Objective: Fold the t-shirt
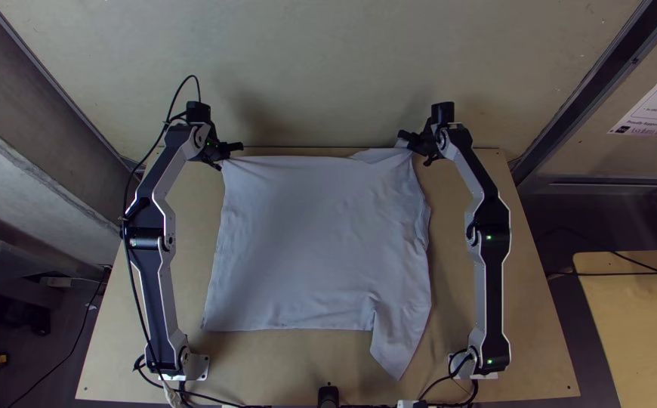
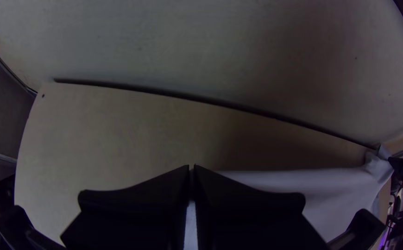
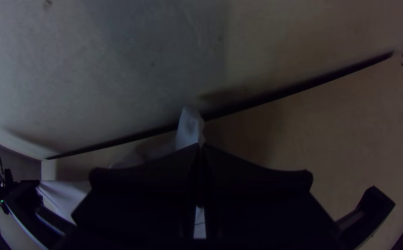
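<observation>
Pinching the pale fabric t-shirt [image 1: 313,242], the flat-fingered black left gripper [image 1: 225,153] and right gripper [image 1: 411,142] are closed. It lies mostly spread

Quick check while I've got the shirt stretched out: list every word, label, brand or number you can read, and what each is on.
White sheet, upper right: small lines of print, too small to quote reliably.
T-shirt: no lettering I can make out.
Left arm and right arm: none readable.
</observation>
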